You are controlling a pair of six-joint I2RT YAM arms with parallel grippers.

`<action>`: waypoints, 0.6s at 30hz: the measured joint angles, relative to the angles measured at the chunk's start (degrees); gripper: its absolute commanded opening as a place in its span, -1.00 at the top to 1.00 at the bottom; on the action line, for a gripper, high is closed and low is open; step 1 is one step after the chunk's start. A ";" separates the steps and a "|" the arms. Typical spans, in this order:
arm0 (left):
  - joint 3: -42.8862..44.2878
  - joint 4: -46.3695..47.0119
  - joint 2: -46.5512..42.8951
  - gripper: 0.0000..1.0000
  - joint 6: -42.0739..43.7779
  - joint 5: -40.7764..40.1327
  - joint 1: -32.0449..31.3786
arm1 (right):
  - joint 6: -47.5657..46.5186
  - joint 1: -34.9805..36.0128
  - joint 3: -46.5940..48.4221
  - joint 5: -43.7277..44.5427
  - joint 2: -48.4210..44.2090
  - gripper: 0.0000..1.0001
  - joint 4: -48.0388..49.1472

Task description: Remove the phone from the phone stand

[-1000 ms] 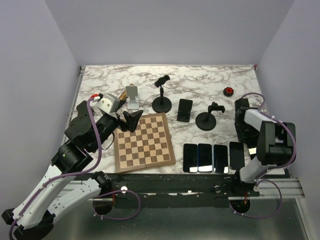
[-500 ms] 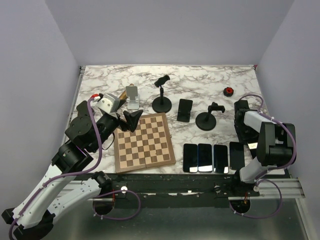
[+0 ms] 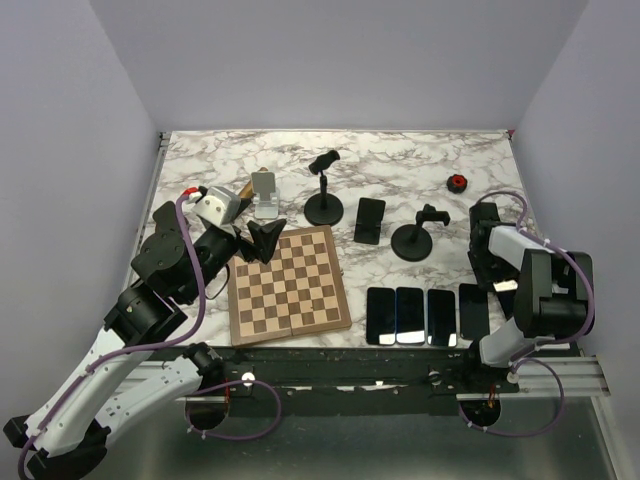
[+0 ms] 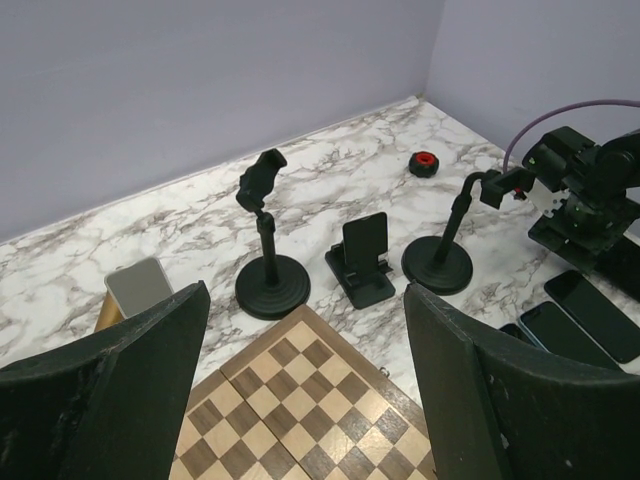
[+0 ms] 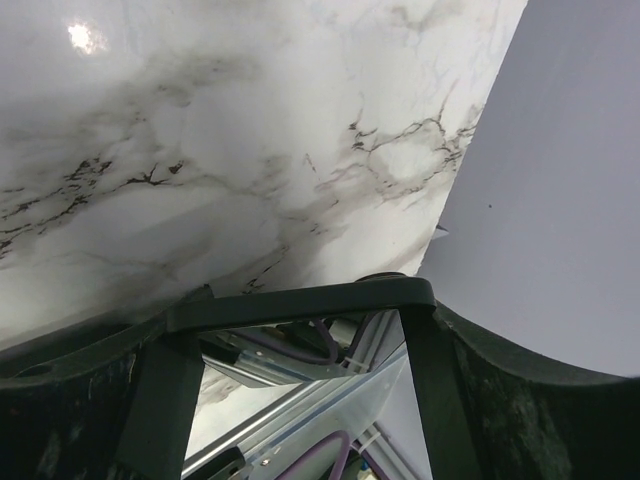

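Note:
A small black phone (image 3: 369, 220) stand stands empty on the marble table (image 3: 420, 160), just beyond the chessboard; the left wrist view shows the stand (image 4: 362, 288). My left gripper (image 3: 256, 241) is open and empty over the chessboard's far left corner, well left of the phone stand, its jaws wide apart (image 4: 305, 300). My right gripper (image 3: 489, 270) points down at the far end of the rightmost flat phone (image 3: 473, 312). In the right wrist view a glossy black phone (image 5: 300, 303) fills the gap between the fingers of my right gripper (image 5: 310, 335).
A chessboard (image 3: 288, 285) lies front left. Two black pole stands (image 3: 323, 195) (image 3: 415, 236) flank the phone stand. A silver stand (image 3: 264, 192) is at the back left. Several phones (image 3: 410, 315) lie in a row at the front. A red knob (image 3: 457, 182) sits far right.
The right arm's elbow has shifted slightly to the right; its gripper stays at the rightmost phone. The left arm has not moved.

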 measured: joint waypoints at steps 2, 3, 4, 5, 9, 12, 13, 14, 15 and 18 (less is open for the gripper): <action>0.00 0.00 0.07 -0.74 0.00 0.00 0.00 | -0.17 0.00 -0.39 -0.61 -0.44 -0.76 -0.09; 0.00 0.00 0.09 -0.74 0.00 0.00 0.00 | -0.31 0.00 -0.50 -0.81 -0.57 -0.81 -0.22; 0.00 0.00 0.11 -0.74 0.00 0.00 0.00 | -0.44 0.00 -0.55 -0.79 -0.70 -0.85 -0.35; 0.00 0.00 0.13 -0.74 0.00 0.00 0.00 | -0.50 0.00 -0.55 -0.79 -0.85 -0.91 -0.46; 0.00 0.00 0.24 -0.74 0.09 -0.02 0.00 | -0.81 0.00 -0.52 -0.79 -1.38 -1.00 -0.61; 0.00 0.00 0.39 -0.75 0.26 -0.04 0.00 | -0.79 -0.09 -0.50 -0.96 -1.60 -1.00 -0.85; -0.02 0.00 0.48 -0.75 0.39 -0.09 0.00 | -0.74 -0.09 -0.48 -0.96 -1.60 -1.00 -0.90; -0.02 0.00 0.52 -0.75 0.44 -0.11 0.00 | -0.63 -0.09 -0.39 -0.96 -1.60 -1.00 -1.05; -0.07 0.02 0.59 -0.75 0.48 -0.17 0.00 | -0.48 -0.09 -0.26 -0.96 -1.60 -1.00 -1.27; -0.37 0.02 0.76 -0.75 0.63 -0.31 0.00 | 0.44 -0.09 0.11 -0.96 -1.64 -1.00 -1.57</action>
